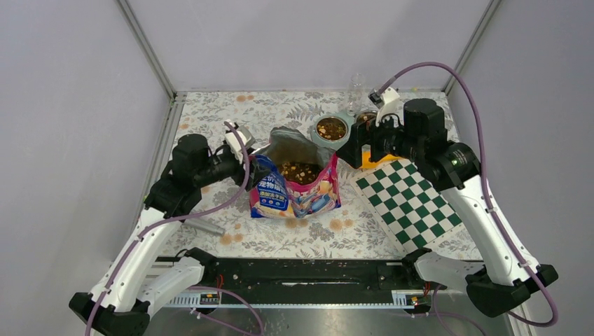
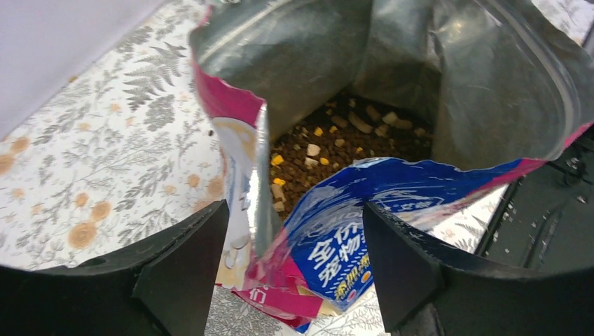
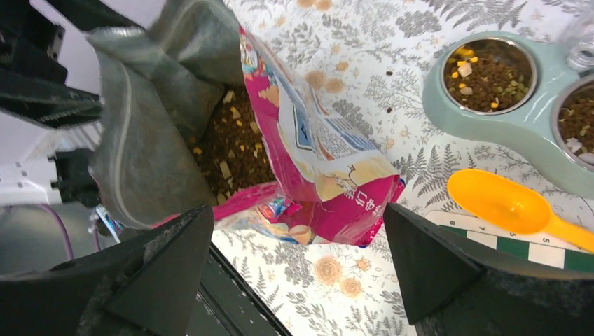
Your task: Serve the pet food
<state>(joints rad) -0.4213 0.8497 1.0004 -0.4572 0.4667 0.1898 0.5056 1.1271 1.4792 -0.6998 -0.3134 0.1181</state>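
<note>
Black left gripper (image 2: 294, 210) sat with jaws apart around the bag's (image 1: 298, 189) open lip at mid-worktop. Pet food (image 1: 300, 171) lay inside the bag and in the twin bowl (image 3: 490, 129) near the far edge. The right gripper (image 3: 298, 210) hung spread wide.

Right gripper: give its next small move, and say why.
Probably move left to the bag's right edge and close on it. The right gripper is open and empty, the scoop lies empty beside the feeder, and the bag stands open with pet food showing. Both bowls already hold some, so another scoopful may be optional.
</note>
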